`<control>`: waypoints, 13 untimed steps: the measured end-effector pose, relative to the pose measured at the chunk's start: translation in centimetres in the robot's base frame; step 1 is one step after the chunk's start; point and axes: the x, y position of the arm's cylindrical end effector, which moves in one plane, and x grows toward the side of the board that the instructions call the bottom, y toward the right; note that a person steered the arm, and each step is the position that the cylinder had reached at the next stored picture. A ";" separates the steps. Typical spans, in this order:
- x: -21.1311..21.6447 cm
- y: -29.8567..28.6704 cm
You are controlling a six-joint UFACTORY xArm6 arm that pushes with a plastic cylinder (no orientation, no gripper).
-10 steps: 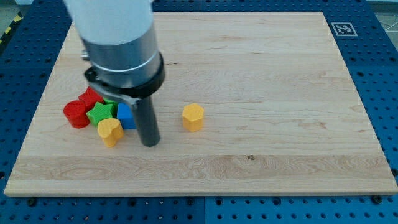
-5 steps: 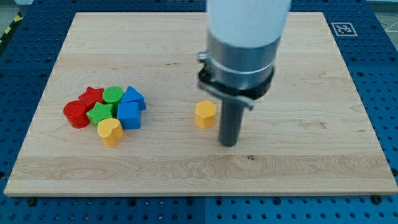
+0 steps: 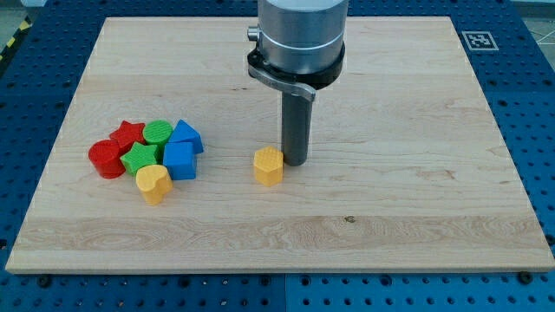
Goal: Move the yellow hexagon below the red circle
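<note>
Camera view: one frame, wooden board (image 3: 390, 217) seen from above on a blue perforated bench (image 3: 538, 130)
Yellow hexagon (image 3: 269, 165): lower centre of frame, alone on bare wood, well apart from the other blocks
My tip (image 3: 296, 162): just beside the hexagon at its upper right, touching or nearly so; cannot tell which
Jaws: none on this rig; a plain dark rod, holding nothing
Red circle (image 3: 106, 159): left of frame, leftmost block of the cluster, about level with the hexagon
Red star (image 3: 127, 134): just above and right of the red circle, touching it
Green round block (image 3: 158, 132): top of the cluster, beside the star
Green star (image 3: 139, 159): middle of the cluster, right of the red circle
Blue blocks: one (image 3: 187, 136) at the cluster's upper right, one (image 3: 180, 160) below it, shapes unclear
Yellow heart (image 3: 153, 183): lowest in the cluster, below the green star
Marker tag (image 3: 478, 41): black and white, on the bench just off the board's upper right edge
</note>
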 end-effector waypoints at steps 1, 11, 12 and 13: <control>1.6 -0.1; 9.3 -2.1; 9.0 -3.5; 8.0 -5.5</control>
